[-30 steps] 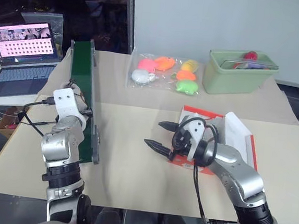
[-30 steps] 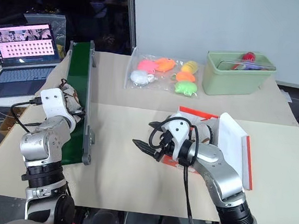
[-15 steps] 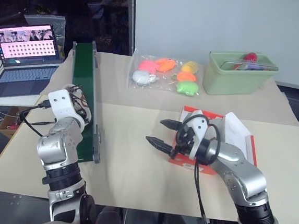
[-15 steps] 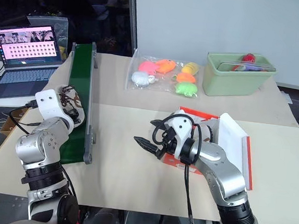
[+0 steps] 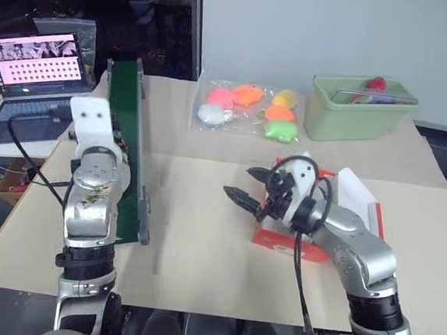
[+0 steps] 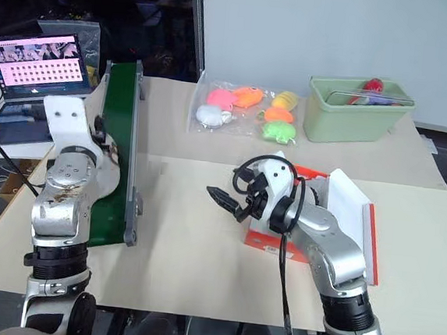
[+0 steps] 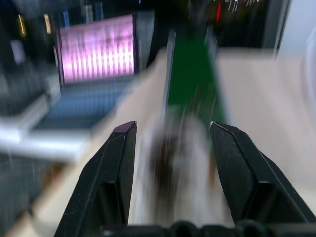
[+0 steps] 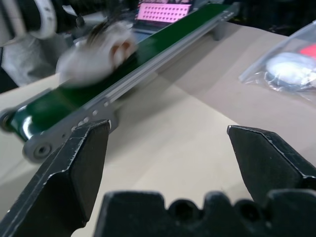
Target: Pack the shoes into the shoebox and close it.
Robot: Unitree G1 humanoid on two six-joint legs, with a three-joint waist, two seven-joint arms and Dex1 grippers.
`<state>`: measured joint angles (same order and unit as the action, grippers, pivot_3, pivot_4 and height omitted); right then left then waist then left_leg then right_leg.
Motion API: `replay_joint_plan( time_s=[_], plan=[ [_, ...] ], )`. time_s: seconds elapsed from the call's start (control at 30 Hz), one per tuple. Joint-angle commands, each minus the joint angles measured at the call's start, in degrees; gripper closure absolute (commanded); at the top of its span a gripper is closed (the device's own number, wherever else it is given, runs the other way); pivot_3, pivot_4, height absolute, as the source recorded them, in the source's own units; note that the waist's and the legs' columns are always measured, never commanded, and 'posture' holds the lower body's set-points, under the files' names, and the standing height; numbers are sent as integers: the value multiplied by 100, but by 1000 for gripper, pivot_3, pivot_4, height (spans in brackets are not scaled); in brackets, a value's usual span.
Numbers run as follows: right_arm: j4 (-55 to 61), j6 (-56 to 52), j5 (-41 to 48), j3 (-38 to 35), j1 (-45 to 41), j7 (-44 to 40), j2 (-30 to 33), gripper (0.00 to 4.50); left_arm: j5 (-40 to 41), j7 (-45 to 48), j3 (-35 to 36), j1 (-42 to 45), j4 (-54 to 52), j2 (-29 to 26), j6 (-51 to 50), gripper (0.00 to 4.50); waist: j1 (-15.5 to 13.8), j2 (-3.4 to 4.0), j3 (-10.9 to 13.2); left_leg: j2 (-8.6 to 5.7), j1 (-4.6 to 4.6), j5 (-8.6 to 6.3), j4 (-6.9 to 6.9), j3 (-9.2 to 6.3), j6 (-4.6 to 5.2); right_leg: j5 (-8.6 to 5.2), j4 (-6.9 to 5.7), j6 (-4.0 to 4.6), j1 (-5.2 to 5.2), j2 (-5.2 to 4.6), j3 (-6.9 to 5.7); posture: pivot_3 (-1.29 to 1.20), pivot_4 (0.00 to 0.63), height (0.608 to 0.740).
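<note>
Head views: the shoebox (image 5: 291, 242) is seen at the right of the paper-covered table (image 5: 193, 243), orange-red front wall toward the robot, lid (image 5: 358, 199) thrown back with its white inside showing. The right gripper (image 5: 239, 181) is held just left of the box, above bare table, pointing toward the green conveyor belt (image 5: 125, 127); its two black fingers are spread wide and nothing is held or touched. The left arm (image 5: 92, 187) is raised beside the belt at the table's left edge; its fingers are hidden behind the wrist here. A laptop (image 5: 33, 64) is seen behind it, a clear bag of soft toys (image 5: 248, 107) and a pale green bin (image 5: 354, 108) at the far side, well apart from both grippers. What lies in the box cannot be told. Left wrist view: the left gripper (image 7: 170, 129) is seen half closed, with a blurred white and dark shoe (image 7: 175, 158) clamped between its fingers (image 7: 116, 163); the belt and the laptop screen are seen beyond. The exact contact on the pads is lost in blur. Right wrist view: the right gripper's fingers (image 8: 79, 163) are seen far apart with only table between them; the shoe is seen across the table, blurred, lifted over the near end of the belt, well away from the shoebox.
</note>
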<state>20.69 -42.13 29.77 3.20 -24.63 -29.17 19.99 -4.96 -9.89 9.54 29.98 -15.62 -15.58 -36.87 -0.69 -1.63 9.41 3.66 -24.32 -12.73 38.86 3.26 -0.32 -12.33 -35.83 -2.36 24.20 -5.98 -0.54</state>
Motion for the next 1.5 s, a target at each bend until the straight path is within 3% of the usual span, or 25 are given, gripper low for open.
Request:
replay_joint_plan(
  time_s=[0.03, 0.23, 0.37, 0.57, 0.7, 1.0, 1.17, 1.3, 1.43, 1.5],
  plan=[
    [-255, -317, 332, -591, -399, 452, -252, 0, -81, 217, -343, 9, -287, 53, 399, 2034, 1, 0, 0, 0, 0, 0, 0, 0, 0, 0, 1, 0, 0, 0, -1, 0, 150, 729],
    [-305, -459, 441, -724, -529, 491, -258, 0, 151, 211, -51, -112, -242, 366, 40, 2034, 24, 0, 0, 2, -1, -1, -6, 1, 1, -1, 0, -1, 6, 1, -2, 0, 150, 729],
    [-204, -522, 432, -712, -480, 466, -176, 0, 554, -12, 670, -167, -438, 843, -1056, 2034, 62, 0, 0, 2, 0, -1, -5, 1, 2, -1, -1, -2, 4, 1, 0, 0, 150, 729],
    [-197, -598, 465, -777, -480, 360, 26, 0, 479, 353, 352, -779, -1056, 554, -2006, 2034, 107, 0, 0, 2, -1, -1, -7, -2, 2, -3, -3, -5, 6, 1, -1, 0, 150, 729],
    [-239, -603, 486, -791, -531, 363, 47, 0, 658, 306, 640, -937, -1182, 878, -2699, 2034, 142, 1, 0, 2, 4, -1, -5, -2, 2, -3, -4, -5, 1, 1, 1, 0, 150, 729],
    [-207, -689, 555, -768, -637, 373, 170, 0, 717, 547, 766, -1413, -1994, 919, -4032, 2034, 203, 10, -6, 0, 12, -5, -11, 3, 8, -5, 0, -7, 0, 2, 14, 0, 150, 729],
    [-199, -771, 665, -820, -705, 394, 201, 0, 780, 828, 771, -1942, -2141, 615, -4250, 2034, 305, 22, -13, 0, 17, -9, -17, 10, 13, -16, 0, -11, 2, 2, 24, 0, 150, 729],
    [-252, -774, 671, -827, -754, 435, 165, 0, 786, 829, 982, -1952, -1943, 742, -4191, 2034, 326, 36, -21, -2, 44, -11, -31, 28, 16, -22, -5, -12, -3, 2, 49, 0, 150, 729],
    [-275, -749, 658, -845, -783, 470, 135, 0, 805, 806, 1060, -1854, -1919, 931, -4108, 2825, 329, 37, -22, -10, 84, -11, -58, 46, 16, -22, -9, -11, -14, 3, 77, 0, 150, 729],
    [-317, -727, 646, -863, -816, 481, 127, 0, 778, 773, 1022, -1786, -1904, 960, -4106, 3475, 326, 38, -22, -22, 99, -11, -68, 45, 16, -23, -10, -11, -16, 5, 93, 0, 150, 729]
  ],
)
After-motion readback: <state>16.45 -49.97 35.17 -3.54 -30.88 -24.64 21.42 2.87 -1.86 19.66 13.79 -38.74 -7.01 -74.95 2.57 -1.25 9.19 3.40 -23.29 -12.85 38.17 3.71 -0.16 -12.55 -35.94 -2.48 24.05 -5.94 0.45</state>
